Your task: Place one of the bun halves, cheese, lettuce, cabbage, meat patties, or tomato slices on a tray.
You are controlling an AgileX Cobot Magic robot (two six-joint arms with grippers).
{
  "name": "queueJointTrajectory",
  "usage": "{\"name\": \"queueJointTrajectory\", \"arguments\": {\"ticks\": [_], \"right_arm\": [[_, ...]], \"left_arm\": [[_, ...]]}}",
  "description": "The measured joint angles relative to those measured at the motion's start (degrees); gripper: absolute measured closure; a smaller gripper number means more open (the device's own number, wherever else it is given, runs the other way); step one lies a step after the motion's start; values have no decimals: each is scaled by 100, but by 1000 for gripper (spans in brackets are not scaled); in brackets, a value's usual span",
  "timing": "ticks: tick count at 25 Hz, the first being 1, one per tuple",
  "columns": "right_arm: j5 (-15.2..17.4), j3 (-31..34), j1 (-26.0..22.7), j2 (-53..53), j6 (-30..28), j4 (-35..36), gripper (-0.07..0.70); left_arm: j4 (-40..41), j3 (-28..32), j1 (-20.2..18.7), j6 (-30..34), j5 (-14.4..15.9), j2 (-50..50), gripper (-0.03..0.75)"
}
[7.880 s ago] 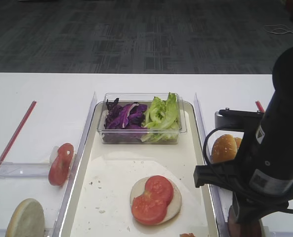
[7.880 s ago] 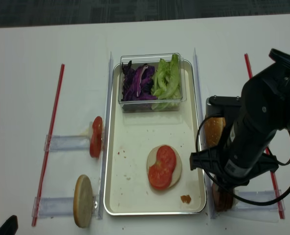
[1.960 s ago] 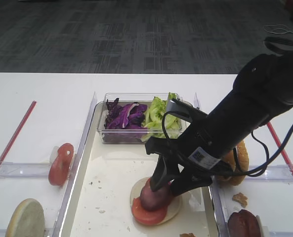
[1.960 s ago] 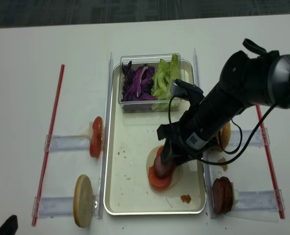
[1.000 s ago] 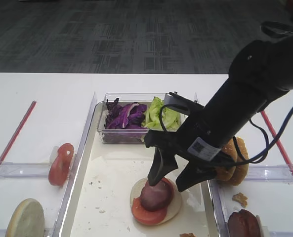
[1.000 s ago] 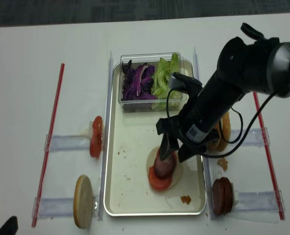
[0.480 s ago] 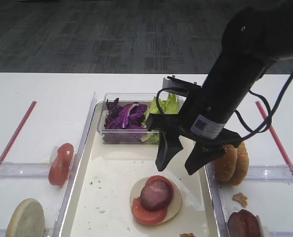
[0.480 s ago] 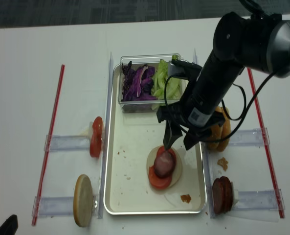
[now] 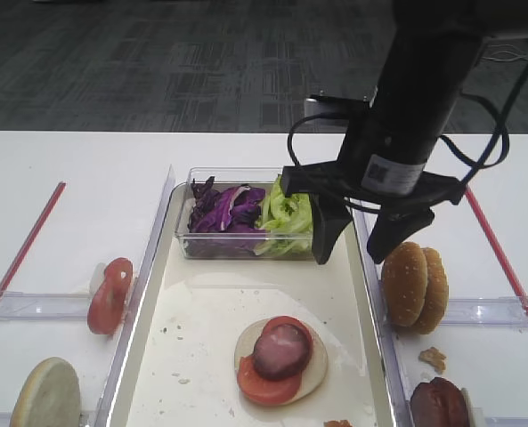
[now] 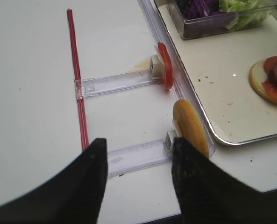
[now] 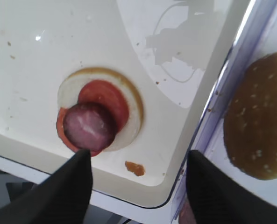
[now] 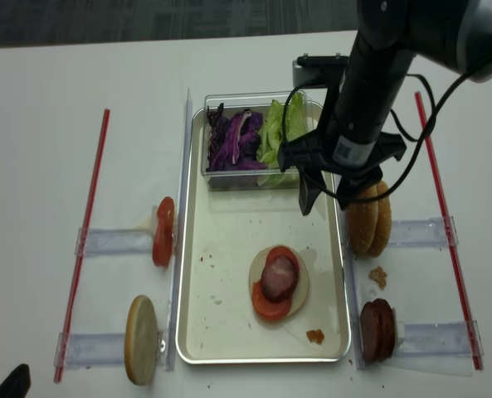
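A dark meat patty (image 9: pixel 281 349) (image 11: pixel 89 127) lies on two tomato slices (image 9: pixel 265 381) atop a pale bun half on the cream tray (image 9: pixel 192 302) (image 12: pixel 221 315). My right gripper (image 9: pixel 350 255) (image 12: pixel 326 207) (image 11: pixel 139 154) hangs open and empty above the tray, beyond the stack. Lettuce (image 9: pixel 290 209) and cabbage (image 9: pixel 223 209) fill a clear box at the tray's far end. Right of the tray stand bun halves (image 9: pixel 415 285) and more patties (image 12: pixel 377 330). The left gripper (image 10: pixel 139 142) is open over the table near another bun half (image 10: pixel 190 127). Cheese is out of view.
A tomato slice (image 12: pixel 163 230) stands in a clear holder (image 12: pixel 113 242) left of the tray. Red straws (image 12: pixel 92 224) (image 12: pixel 443 215) lie along both sides. An orange crumb (image 12: pixel 315 336) sits in the tray's near right corner.
My right gripper has let go of the patty, leaving it on the tomato slices, and has risen and drawn back toward the salad box, jaws open.
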Motion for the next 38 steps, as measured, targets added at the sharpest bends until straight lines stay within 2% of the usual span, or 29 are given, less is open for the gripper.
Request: {"name": "queueJointTrajectory", "arguments": {"ticks": [6,19,29,34,38], "right_arm": [[25,-182,0,-104,569,-668,174],[73,-209,-74,-350,647,-1111,174],[82,-198,-1345,-605,311,-1122,189],[96,80,-2095,-907,81,-1133,193],[108,242,-2336,-1129,-138,-1155,195]], "left_arm": [[0,0,0,0,0,0,409],[0,0,0,0,0,0,408],[0,0,0,0,0,0,408],[0,0,0,0,0,0,408],[0,0,0,0,0,0,408]]}}
